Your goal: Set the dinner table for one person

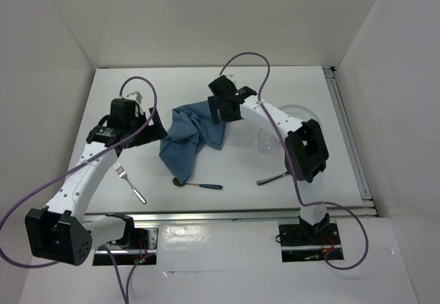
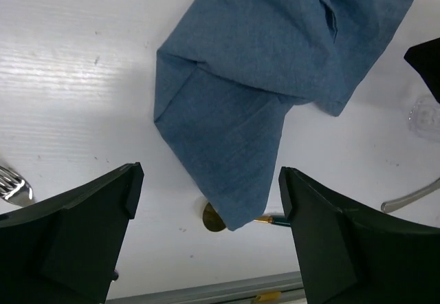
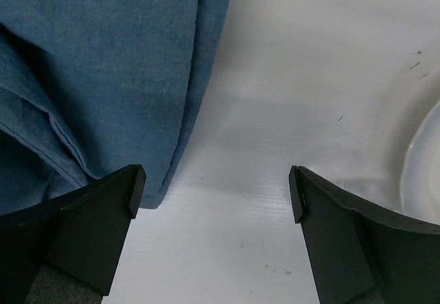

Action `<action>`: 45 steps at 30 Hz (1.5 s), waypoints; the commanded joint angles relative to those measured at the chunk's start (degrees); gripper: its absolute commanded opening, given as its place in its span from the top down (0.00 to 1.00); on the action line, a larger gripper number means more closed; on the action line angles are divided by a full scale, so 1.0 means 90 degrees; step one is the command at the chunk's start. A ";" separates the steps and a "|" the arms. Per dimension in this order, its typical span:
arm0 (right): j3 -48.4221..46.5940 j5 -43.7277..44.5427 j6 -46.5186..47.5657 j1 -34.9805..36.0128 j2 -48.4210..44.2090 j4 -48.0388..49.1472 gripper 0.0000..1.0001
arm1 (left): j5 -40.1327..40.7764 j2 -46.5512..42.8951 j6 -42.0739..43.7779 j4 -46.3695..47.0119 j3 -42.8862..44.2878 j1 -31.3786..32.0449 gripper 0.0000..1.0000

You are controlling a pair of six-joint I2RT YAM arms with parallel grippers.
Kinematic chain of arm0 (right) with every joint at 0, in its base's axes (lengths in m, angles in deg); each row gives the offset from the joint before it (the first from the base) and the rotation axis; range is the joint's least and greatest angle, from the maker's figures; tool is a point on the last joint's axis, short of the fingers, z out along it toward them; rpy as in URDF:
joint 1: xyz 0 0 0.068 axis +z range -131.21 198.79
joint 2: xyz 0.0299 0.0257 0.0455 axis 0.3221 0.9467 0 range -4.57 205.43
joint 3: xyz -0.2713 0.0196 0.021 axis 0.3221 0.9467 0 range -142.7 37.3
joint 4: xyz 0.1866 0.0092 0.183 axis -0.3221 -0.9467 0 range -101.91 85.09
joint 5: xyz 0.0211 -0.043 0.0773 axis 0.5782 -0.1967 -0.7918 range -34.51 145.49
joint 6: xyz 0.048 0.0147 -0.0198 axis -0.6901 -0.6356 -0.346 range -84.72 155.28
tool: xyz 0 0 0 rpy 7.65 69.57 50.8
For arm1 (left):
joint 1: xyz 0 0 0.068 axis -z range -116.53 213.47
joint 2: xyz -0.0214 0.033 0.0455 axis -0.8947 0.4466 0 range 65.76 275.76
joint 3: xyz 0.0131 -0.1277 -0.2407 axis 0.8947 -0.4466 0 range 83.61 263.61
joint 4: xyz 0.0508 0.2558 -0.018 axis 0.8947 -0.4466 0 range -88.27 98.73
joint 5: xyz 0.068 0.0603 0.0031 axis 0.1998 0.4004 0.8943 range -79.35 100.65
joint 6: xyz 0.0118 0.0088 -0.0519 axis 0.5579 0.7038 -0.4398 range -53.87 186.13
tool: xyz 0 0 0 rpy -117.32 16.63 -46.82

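White dinner table (image 1: 185,87) — white walls (image 1: 206,15) (metal rails (image 1: 220,216)).

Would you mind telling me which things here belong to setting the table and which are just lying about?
For the job: table, cloth, fork, spoon, knife, glass, plate.
Lying about: nothing loose that I can see; only the rig's purple cables.
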 commanded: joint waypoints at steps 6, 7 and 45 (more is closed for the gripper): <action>0.0288 -0.0143 -0.0288 0.0223 -0.0734 0.0462 0.01 | -0.0763 0.0021 -0.0580 0.0282 -0.0669 0.0002 0.00; 0.0288 -0.0143 -0.0288 0.0223 -0.0792 0.0462 0.01 | -0.0967 0.0021 -0.0706 0.0475 -0.0776 0.0002 0.00; -0.0414 -0.2956 -0.0484 0.0536 0.0089 0.2288 1.00 | -0.1448 0.1290 -0.1910 0.1953 -0.1872 -0.0427 1.00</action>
